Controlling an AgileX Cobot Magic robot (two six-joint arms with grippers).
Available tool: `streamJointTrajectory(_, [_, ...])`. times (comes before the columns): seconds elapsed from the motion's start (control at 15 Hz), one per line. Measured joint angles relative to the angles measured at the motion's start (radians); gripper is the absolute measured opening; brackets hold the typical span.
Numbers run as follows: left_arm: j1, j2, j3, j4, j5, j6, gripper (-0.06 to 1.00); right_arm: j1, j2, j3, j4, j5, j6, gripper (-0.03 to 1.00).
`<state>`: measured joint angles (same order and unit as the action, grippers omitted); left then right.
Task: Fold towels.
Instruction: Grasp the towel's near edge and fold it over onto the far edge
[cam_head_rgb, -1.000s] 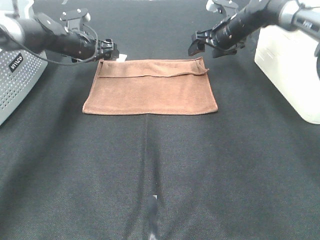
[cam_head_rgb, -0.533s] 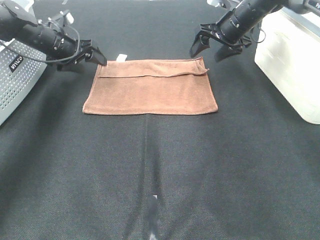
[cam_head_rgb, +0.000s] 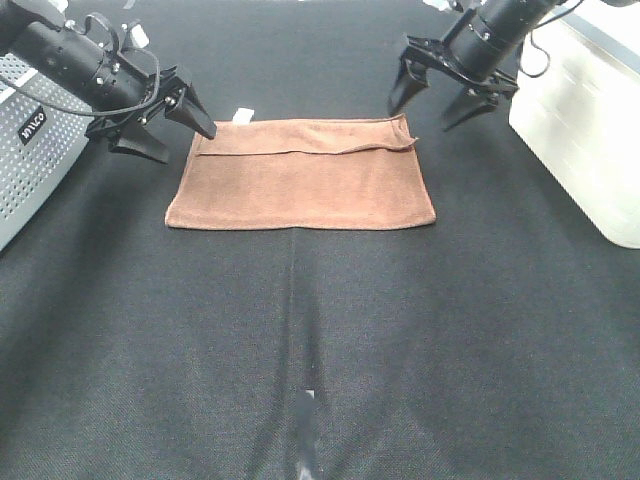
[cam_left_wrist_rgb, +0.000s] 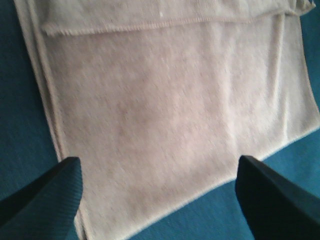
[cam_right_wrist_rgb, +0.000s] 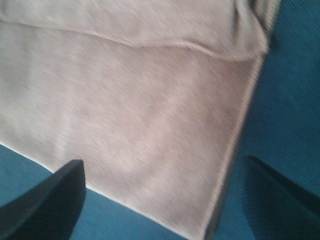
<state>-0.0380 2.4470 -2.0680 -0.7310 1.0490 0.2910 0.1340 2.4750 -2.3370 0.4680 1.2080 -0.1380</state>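
Claws on both arms stood wide open and held nothing: the left claw (cam_head_rgb: 189, 146) sat just beside the far left corner of the towel (cam_head_rgb: 300, 185), and the right claw (cam_head_rgb: 420, 118) hung just beyond its far right corner. Nearest the camera, the black woven table (cam_head_rgb: 150, 350) carried a faint crease running away down its middle, with a small white mark (cam_head_rgb: 308, 397) on it. Further back the brown towel lay flat across the middle of the table, long sides crosswise, its hems stitched. Its far long edge was turned over toward the near side as a narrow flap (cam_head_rgb: 300, 138), slightly rumpled at the right end. A small white tag (cam_head_rgb: 241, 114) stuck out past the far edge near the left corner; no print could be read on it. At the left edge stood a grey perforated case (cam_head_rgb: 40, 170) with white lettering too small to read surely, and at the right a plain white box (cam_head_rgb: 590, 130).
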Motion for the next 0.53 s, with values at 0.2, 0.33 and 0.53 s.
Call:
streamJointTrajectory(0.2, [0.0, -0.059, 0.149, 0.002, -0.05, -0.008, 0.79, 0.0, -0.058, 0.136, -0.044, 0.001, 0.012, 0.77])
streamJointTrajectory(0.33, [0.0, -0.13, 0.303, 0.006, -0.158, -0.002, 0.79, -0.013, -0.094, 0.217, -0.02, -0.01, 0.004, 0.77])
streamJointTrajectory(0.53, [0.0, -0.162, 0.388, 0.008, -0.232, -0.002, 0.79, -0.045, -0.105, 0.311, 0.051, -0.046, -0.033, 0.77])
